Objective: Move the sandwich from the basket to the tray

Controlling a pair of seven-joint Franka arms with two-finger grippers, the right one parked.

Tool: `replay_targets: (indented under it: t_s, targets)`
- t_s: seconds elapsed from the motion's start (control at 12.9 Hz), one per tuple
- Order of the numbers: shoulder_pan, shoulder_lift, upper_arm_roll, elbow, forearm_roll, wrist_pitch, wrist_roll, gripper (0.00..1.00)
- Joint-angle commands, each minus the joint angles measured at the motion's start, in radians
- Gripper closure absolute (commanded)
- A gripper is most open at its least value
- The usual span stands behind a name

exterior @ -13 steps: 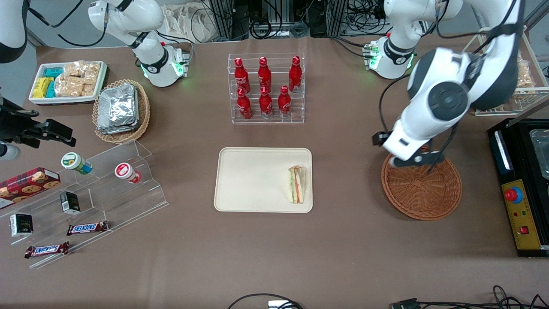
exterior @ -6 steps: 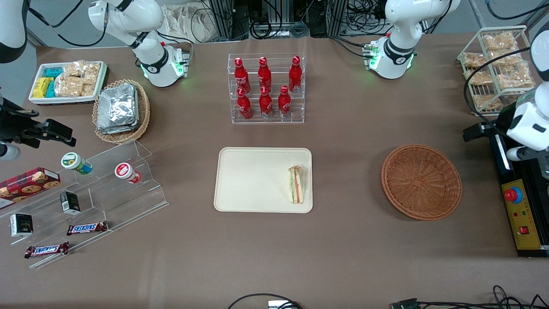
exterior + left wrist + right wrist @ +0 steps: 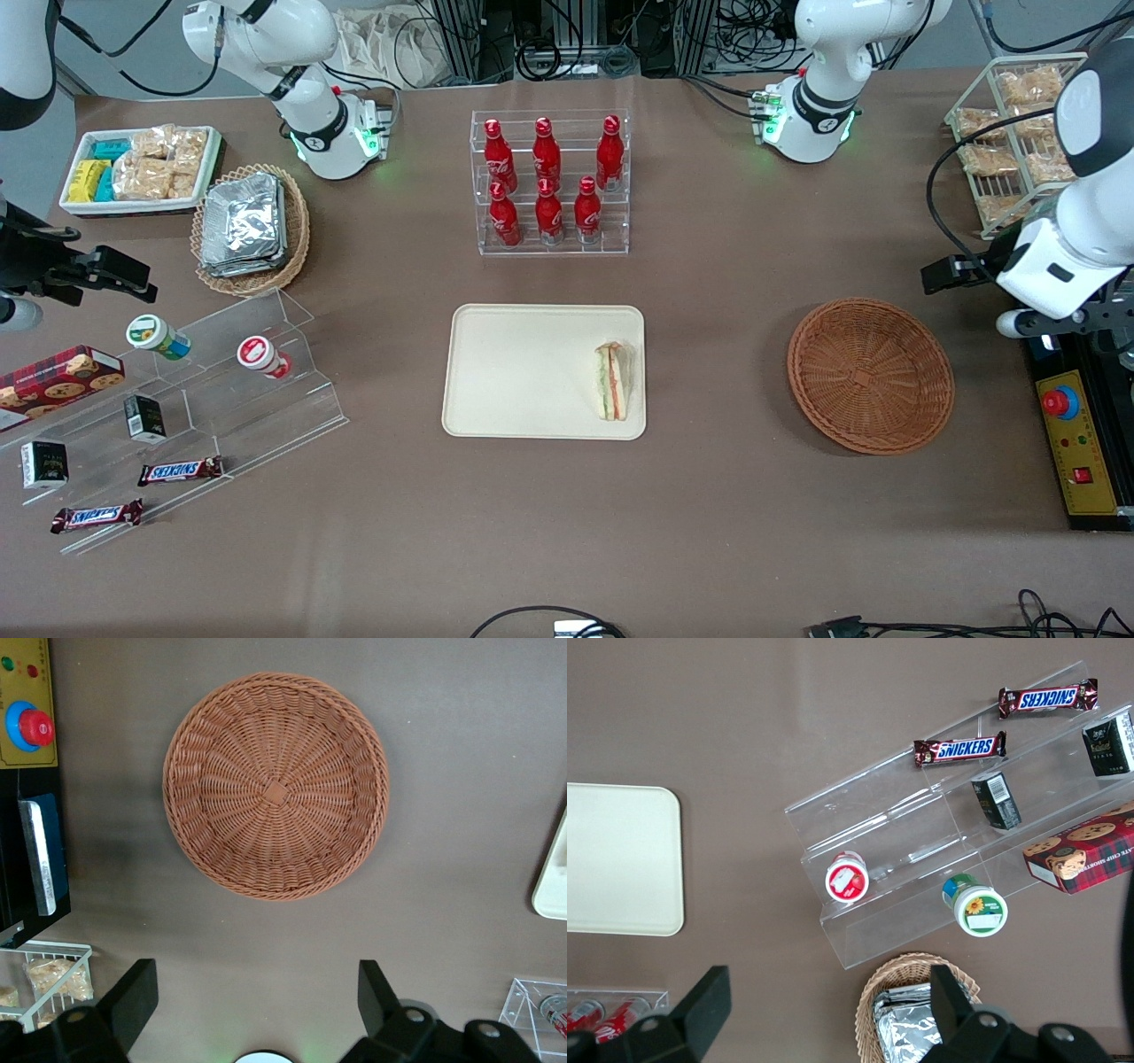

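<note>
The bench (image 3: 709,532) is spreading wide under everything, brown and flat. The working arm (image 3: 1076,221) is hanging folded at its own end of the bench, wrist pointing down, up above the surface just beside the basket (image 3: 871,375). The tray (image 3: 523,372) is lying flat toward the parked arm's end from the basket, well apart from it. The basket is sitting with nothing in it, its woven floor showing bare. The end effector (image 3: 257,1005) is hovering released, fingers (image 3: 133,997) spread wide, gripping nothing and touching nothing, with the basket in plain sight between them. The sandwich (image 3: 613,382) is resting on the tray, along the edge nearest the basket.
</note>
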Motion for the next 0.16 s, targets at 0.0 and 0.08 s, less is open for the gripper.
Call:
replay_targets:
  t_s: [0.0,0.08]
  targets:
    - [0.001,0.068,0.002,0.096,0.011,-0.034,-0.009,0.0]
    - [0.007,0.071,0.003,0.105,0.011,-0.034,-0.006,0.0]
